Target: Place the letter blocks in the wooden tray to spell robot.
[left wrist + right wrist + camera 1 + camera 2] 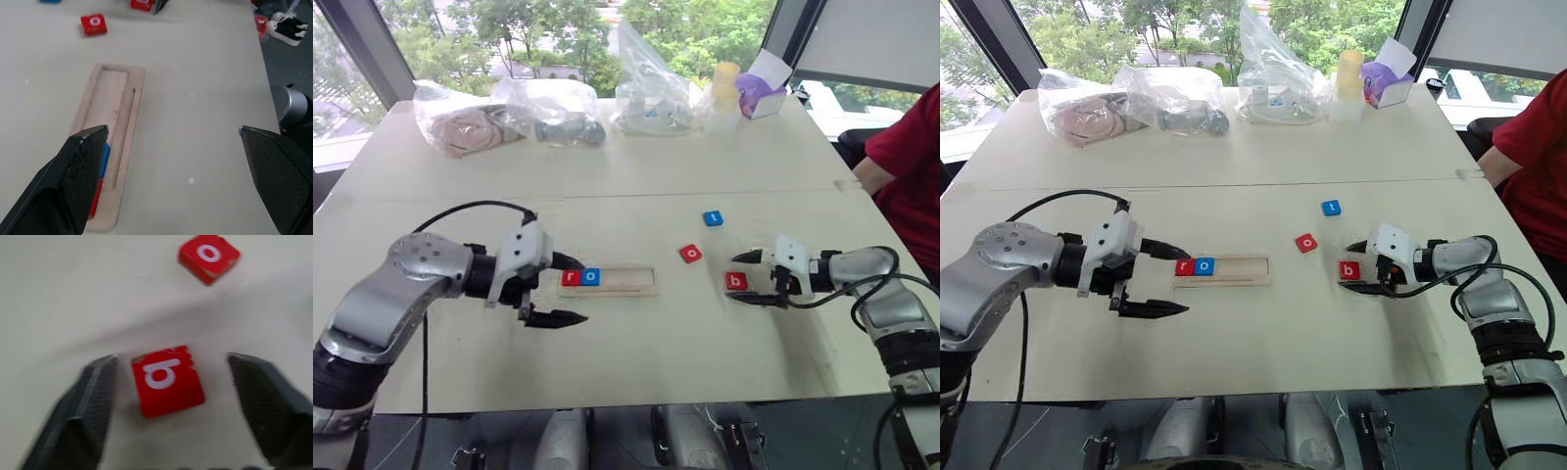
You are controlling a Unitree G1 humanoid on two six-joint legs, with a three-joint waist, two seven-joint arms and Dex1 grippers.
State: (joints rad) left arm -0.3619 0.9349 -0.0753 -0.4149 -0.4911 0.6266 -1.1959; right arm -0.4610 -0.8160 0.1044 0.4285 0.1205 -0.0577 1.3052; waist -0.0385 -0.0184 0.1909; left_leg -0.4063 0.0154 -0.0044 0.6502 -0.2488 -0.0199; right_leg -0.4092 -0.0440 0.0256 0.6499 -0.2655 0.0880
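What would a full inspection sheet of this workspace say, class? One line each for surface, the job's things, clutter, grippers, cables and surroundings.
Surface: pale table, seam across its middle.
Job's things: wooden tray holds red r block and blue o block at its left end, rest unfilled. Red o block, blue t block and red b block lie loose on the table.
Clutter: plastic bags, a bottle, purple box along the far edge.
Grippers: left gripper open beside the tray; right gripper straddles the b block, gaps either side.
Cables: black cable on the left arm.
Surroundings: windows, trees, a person's red sleeve.
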